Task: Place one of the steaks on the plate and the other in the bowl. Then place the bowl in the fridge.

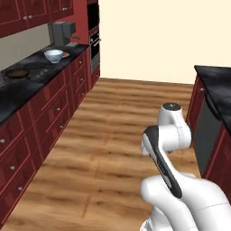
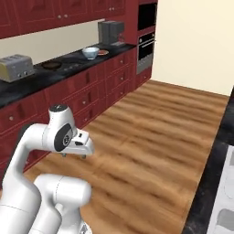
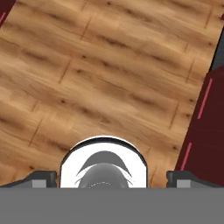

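The white bowl (image 1: pixel 53 55) (image 2: pixel 90 52) with its pale blue pattern stands far off on the black counter (image 1: pixel 27 72), near the coffee machine. Right beside it lies a small plate (image 2: pixel 103 52) (image 1: pixel 66 54) with something red on it, too small to identify as a steak. My gripper (image 2: pixel 74 156) hangs folded close to the base, pointing down at the wooden floor, far from the counter. In the hand view the gripper (image 3: pixel 112 178) stands wide open, its fingertips (image 3: pixel 41 178) at the two sides with nothing held. The fridge is out of view.
A dark frying pan (image 1: pixel 17 73) (image 2: pixel 51 65) and a toaster (image 2: pixel 16 67) sit on the same counter above red cabinets. A coffee machine (image 1: pixel 62 34) and a built-in oven (image 1: pixel 94 45) stand at its far end. Another black counter (image 1: pixel 216 88) flanks the right. Wooden floor (image 2: pixel 155 132) lies between.
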Robot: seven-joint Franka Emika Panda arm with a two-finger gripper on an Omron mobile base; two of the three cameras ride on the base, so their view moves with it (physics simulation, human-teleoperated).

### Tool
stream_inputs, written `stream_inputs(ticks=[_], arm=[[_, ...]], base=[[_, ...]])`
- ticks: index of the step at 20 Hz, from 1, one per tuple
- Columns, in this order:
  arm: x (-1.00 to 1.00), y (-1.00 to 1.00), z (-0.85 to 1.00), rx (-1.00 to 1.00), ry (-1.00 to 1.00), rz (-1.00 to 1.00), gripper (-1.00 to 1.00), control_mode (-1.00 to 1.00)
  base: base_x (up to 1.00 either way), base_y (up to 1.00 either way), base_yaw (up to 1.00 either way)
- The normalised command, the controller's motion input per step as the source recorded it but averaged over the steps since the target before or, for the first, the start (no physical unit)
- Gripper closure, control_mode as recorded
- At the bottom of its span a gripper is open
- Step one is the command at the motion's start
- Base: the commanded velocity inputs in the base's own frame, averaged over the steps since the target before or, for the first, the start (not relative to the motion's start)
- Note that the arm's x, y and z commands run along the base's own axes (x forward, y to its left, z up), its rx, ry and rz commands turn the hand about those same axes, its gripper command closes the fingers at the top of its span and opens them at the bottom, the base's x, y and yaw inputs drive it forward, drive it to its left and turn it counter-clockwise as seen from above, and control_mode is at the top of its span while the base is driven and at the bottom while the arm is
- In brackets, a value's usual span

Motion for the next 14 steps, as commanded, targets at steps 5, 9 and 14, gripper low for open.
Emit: stream_inputs(ticks=[5,9,14], arm=[[0.00,0.00,0.00,0.00,0.00,0.00,-1.00,1.00],[0.00,0.00,0.00,0.00,0.00,0.00,-1.00,1.00],[0.00,0.00,0.00,0.00,0.00,0.00,-1.00,1.00]], base=[[1.00,0.02,-0.03],[1.00,0.07,0.00],[1.00,0.00,0.00]])
